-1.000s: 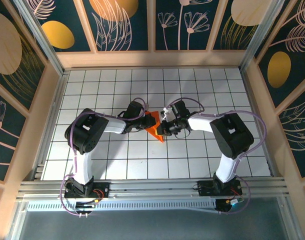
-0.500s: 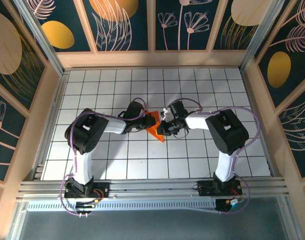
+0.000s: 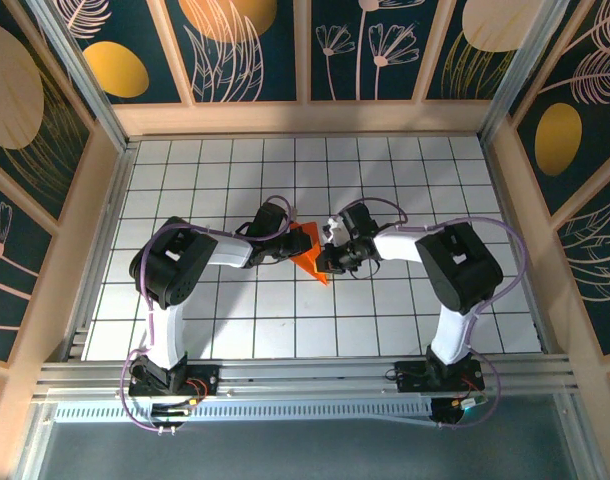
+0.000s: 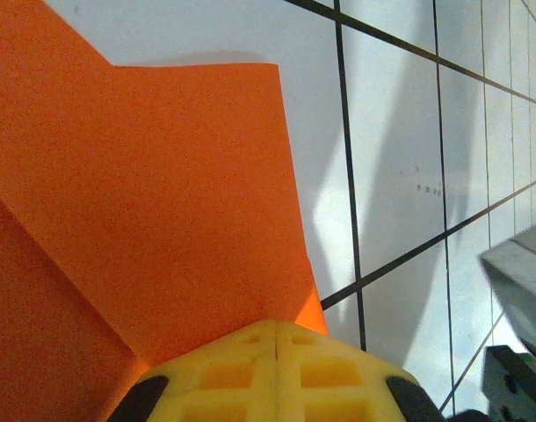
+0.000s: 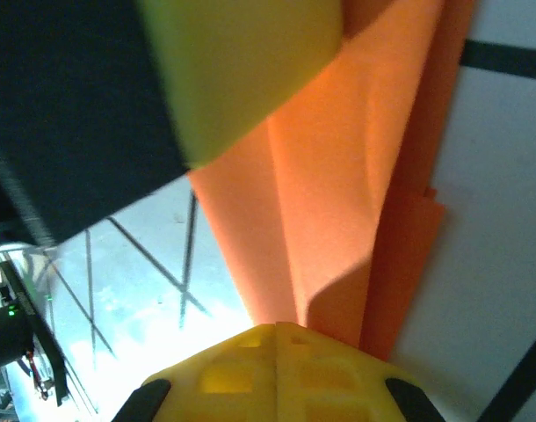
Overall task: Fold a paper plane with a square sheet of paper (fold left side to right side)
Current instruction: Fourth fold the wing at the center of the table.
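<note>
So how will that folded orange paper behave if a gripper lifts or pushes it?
Probably floppy: the orange paper seems to curve up as a thin flap at the right gripper. It is likely very light and apt to slide when pushed, since it lies flat on the smooth tiled table. Its layered creases may stiffen it slightly along the folds.

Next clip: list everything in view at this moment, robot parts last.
paper: one, bright orange, folded into a creased wedge, mid-table
table: one, white tiles with black grid lines, under everything
walls: three sides, dark blue with gold and cream plant motifs, wood-framed
rail: one, silver metal, near edge
arms: two, black and white with purple cables, reaching inward
left end effector: one, yellow fingers, shut, at the paper's left side
right end effector: one, yellow fingers, shut, at the paper's right side
</note>
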Controlling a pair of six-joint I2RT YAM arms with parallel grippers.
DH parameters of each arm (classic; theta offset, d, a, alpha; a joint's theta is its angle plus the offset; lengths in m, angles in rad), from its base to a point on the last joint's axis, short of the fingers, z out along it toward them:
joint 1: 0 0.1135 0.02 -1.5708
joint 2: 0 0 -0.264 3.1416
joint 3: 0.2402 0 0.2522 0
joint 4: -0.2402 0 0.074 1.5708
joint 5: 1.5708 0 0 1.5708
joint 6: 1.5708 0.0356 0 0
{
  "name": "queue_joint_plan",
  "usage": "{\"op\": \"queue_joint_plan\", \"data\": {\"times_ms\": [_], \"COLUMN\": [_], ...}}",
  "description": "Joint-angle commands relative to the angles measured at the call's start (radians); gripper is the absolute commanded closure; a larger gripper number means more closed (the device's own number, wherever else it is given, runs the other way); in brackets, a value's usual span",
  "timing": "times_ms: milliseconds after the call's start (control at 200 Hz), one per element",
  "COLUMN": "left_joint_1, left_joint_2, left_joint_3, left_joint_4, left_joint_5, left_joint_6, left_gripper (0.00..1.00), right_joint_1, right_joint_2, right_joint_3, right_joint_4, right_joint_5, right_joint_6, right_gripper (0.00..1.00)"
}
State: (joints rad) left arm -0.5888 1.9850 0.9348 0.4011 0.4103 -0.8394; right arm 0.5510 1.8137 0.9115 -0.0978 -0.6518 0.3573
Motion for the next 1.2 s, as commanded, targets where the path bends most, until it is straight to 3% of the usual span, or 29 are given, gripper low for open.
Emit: {"op": "queue_joint_plan", "data": {"times_ms": [0,170,245,686,1191], "left_joint_1": [0.006,0.005,0.006,0.005,0.004], "left_joint_2": [0.025,0.023,0.02,0.021,0.027], "left_joint_3": [-0.024,-0.03,-0.028,-0.019,-0.022], "left_joint_4": [-0.073,-0.072,-0.077,-0.081,-0.073], "left_joint_5": [-0.071,-0.07,-0.074,-0.074,-0.068], "left_joint_6": [0.008,0.005,0.006,-0.001,-0.006], "left_gripper": [1.0,1.0,1.0,1.0,1.0], "right_joint_1": [-0.036,-0.061,-0.067,-0.076,-0.048], "right_joint_2": [-0.095,-0.17,-0.19,-0.257,-0.178], "right_joint_3": [0.004,-0.01,-0.024,-0.162,-0.154], "right_joint_4": [0.002,0.026,0.032,0.102,0.181], "right_joint_5": [0.015,0.034,0.025,-0.03,-0.091], "right_joint_6": [0.029,0.04,0.041,0.116,0.178], "right_gripper": [0.97,0.91,1.0,1.0,1.0]}}
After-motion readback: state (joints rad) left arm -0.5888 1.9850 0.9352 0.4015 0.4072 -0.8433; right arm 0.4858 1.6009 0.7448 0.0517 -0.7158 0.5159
